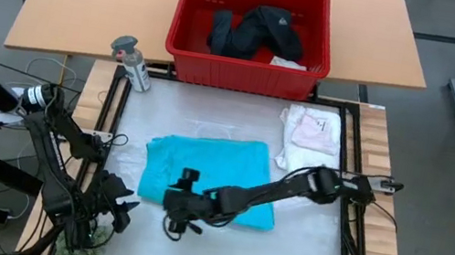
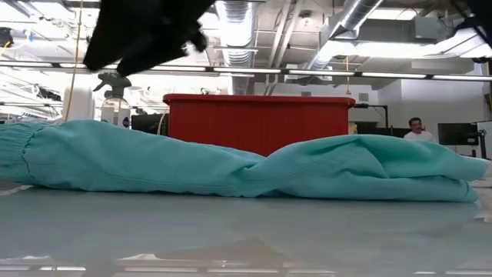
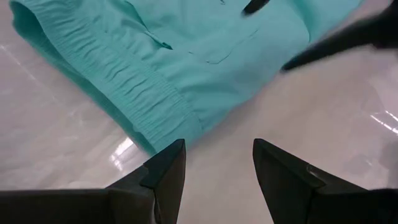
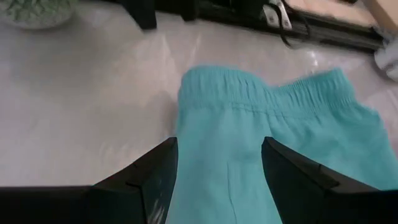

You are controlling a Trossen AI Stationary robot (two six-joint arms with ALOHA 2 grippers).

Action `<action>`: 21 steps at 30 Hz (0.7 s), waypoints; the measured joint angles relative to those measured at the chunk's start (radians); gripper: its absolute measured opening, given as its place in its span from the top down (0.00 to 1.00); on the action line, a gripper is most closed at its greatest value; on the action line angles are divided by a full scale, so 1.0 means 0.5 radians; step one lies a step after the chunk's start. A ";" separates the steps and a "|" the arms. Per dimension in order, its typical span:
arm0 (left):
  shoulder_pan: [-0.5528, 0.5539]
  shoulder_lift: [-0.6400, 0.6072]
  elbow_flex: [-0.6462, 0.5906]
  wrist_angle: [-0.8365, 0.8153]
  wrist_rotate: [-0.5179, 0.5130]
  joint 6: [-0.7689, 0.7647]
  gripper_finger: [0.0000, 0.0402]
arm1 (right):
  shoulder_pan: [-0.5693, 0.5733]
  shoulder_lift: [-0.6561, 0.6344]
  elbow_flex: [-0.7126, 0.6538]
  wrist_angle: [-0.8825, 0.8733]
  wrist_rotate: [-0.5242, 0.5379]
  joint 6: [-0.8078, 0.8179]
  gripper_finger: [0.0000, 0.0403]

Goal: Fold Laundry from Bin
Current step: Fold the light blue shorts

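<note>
One turquoise garment is lying folded at the bench centre: soft, light, likely gripping best at its ribbed hem. Dark clothing (count unclear) is sitting in one red bin at 12 o'clock; one pale piece at 2. Right hand is hovering spread and empty at the garment's 6 o'clock edge; left hand is waiting at 8, likewise spread and empty.

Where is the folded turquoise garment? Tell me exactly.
In the high view the folded turquoise cloth garment lies mid-table, in front of the red slotted plastic bin, left of the pale pink-white pile, with the right gripper at its near edge.

Bright overhead light, glossy table glare
</note>
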 joint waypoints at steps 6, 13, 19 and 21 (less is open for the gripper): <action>-0.004 0.000 -0.001 0.000 -0.017 0.035 0.56 | 0.000 0.368 0.533 -0.109 0.076 -0.085 0.37; -0.002 0.000 -0.001 -0.016 -0.049 0.059 0.56 | 0.003 0.480 0.477 0.185 0.158 -0.350 0.37; -0.002 0.000 -0.001 -0.017 -0.093 0.055 0.56 | -0.027 0.556 0.477 0.204 0.153 -0.410 0.37; -0.001 0.000 -0.001 -0.019 -0.111 0.064 0.56 | -0.049 0.573 0.477 0.195 0.116 -0.358 0.37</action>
